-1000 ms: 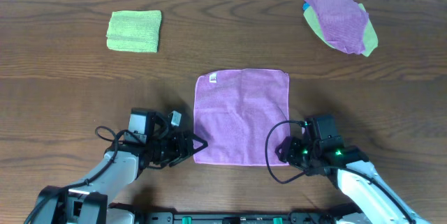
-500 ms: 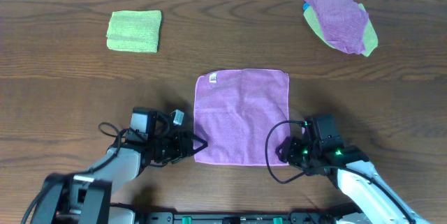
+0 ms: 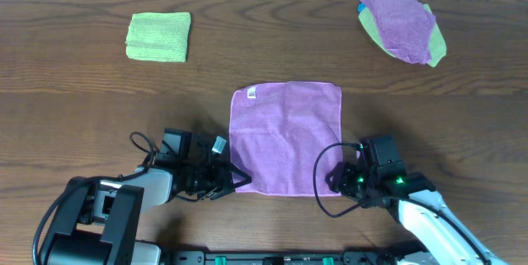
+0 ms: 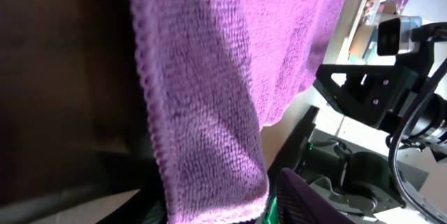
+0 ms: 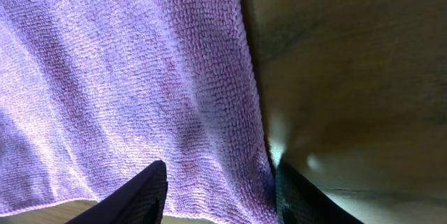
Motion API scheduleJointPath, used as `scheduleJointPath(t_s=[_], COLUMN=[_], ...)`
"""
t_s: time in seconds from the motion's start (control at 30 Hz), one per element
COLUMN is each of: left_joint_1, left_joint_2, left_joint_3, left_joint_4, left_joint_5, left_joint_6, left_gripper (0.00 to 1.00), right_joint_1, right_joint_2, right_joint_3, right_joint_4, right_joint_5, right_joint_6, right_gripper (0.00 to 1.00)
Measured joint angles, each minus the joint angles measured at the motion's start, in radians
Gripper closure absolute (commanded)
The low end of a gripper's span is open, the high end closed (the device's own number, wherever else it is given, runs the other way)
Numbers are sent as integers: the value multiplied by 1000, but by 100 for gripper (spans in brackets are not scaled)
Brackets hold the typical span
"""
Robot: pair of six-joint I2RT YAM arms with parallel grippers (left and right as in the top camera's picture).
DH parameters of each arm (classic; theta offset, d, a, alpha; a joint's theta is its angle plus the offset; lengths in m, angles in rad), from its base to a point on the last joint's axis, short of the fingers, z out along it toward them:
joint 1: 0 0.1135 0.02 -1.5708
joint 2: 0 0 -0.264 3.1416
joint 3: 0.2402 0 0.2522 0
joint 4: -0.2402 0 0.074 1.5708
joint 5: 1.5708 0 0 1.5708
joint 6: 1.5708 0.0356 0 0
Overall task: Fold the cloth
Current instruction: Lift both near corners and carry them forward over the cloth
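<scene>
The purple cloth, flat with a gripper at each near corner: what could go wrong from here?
1. The left gripper and the right gripper sit at the very corners of the cloth. Each may catch only a little fabric, so a corner could slip out on lifting.
2. In the overhead view the two come in at different angles, so the fold may go skewed, and the near edge may miss the far edge by the white tag.

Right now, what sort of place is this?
Likely a robot lab bench for cloth-handling trials: wooden table, left gripper and right gripper at the near corners of a flat purple cloth, a folded green cloth farther back.
</scene>
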Motion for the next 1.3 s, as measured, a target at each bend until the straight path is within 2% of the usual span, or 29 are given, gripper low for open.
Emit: scheduleJointPath(t_s=[0.27, 0.37, 0.5, 0.57, 0.67, 0.73, 1.1, 1.3], left_joint_1=[0, -1, -3, -3, -5, -5, -5, -5], left_joint_2=[0, 0, 1, 2, 3, 9, 24, 26], left_joint_3=[3, 5, 6, 6, 6, 6, 47, 141], left_joint_4=[-4, -7, -10, -10, -10, -8, 18, 16], left_joint_5=[-9, -16, -35, -42, -63, -90, -105, -75], left_joint_6=[0, 1, 8, 11, 11, 16, 11, -13], left_gripper=[56, 60, 67, 71, 90, 94, 94, 94], right_joint_1=[0, 0, 0, 0, 0, 0, 0, 0], right_joint_2=[0, 0, 2, 5, 11, 14, 16, 23], right_joint_3=[0, 1, 1, -1, -7, -11, -12, 72], right_joint_4=[-2, -11, -27, -26, -19, -18, -11, -127], right_joint_5=[0, -4, -14, -14, -13, -13, -13, 21], right_joint_6=[-5, -7, -10, -10, -9, -8, -8, -39], right_gripper=[50, 53, 65, 75, 89, 98, 98, 98])
